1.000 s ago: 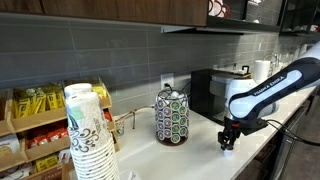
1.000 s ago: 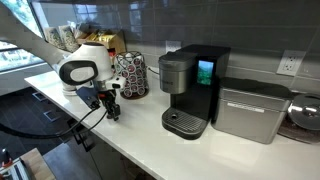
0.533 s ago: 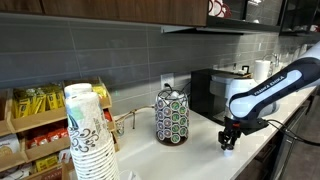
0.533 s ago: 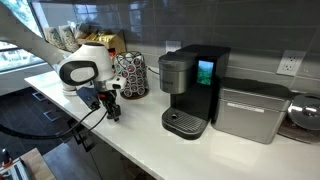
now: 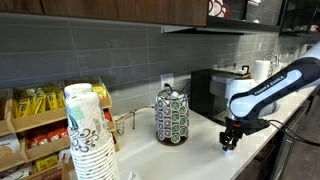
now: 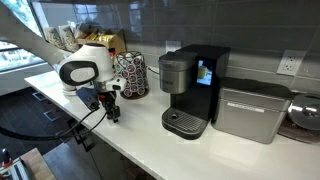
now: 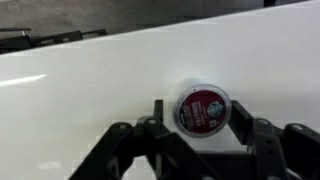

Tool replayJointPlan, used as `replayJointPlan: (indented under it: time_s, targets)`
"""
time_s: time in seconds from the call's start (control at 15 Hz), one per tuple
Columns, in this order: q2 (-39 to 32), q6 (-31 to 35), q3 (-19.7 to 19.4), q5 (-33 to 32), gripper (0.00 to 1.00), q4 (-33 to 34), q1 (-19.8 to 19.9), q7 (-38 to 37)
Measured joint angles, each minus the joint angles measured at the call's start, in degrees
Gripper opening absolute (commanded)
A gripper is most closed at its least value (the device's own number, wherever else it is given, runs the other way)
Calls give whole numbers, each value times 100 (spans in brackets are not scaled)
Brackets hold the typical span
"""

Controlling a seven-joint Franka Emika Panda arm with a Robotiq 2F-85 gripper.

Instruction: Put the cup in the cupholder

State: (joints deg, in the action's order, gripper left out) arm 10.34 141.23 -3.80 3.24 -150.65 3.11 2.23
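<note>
Jaws of the gripper (image 7: 200, 120) stood part open, with 2 dark fingers (image 7: 156, 114) flanking the cup (image 7: 201, 108), 1 close against each side of its rim. Whether they were pressing on it or only beside it could not be told from the wrist view. The cup sat upright on the white counter (image 7: 80, 80), its dark printed lid facing up.

In both exterior views the gripper (image 5: 229, 143) (image 6: 112, 113) was down at the counter surface, well apart from the cupholder (image 5: 172, 117) (image 6: 131, 75) and nearer the counter's front edge than it. The cup itself was only partly hidden behind the fingers there. The cupholder stood upright against the tiled wall, its wire sides lined with rows of pods, and the black coffee machine (image 6: 190, 85) stood beside it.

By my reading, the step in hand was the grasp, so the task was at an early stage. The next move would call for a firm squeeze on the small round body, a straight lift, then a carry toward the cupholder and a careful line-up with 1 free slot. Which slots were free was too small to tell.
</note>
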Motion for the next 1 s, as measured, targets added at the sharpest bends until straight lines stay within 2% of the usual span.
replayJointPlan:
  time_s: [0.2, 0.33, 0.4, 0.47, 0.53, 1.0]
  targets:
    - [4, -55, -2, 0, 63, 0, 6, 0]
    - [14, -95, -3, 0, 56, 0, 11, 0]
    - [19, -107, -5, 0, 44, 0, 13, 0]
    - [25, -115, -5, 0, 41, 0, 13, 0]
    - [31, -121, -5, 0, 30, 0, 15, 0]
    - [228, -197, 2, 0, 29, 0, 20, 0]
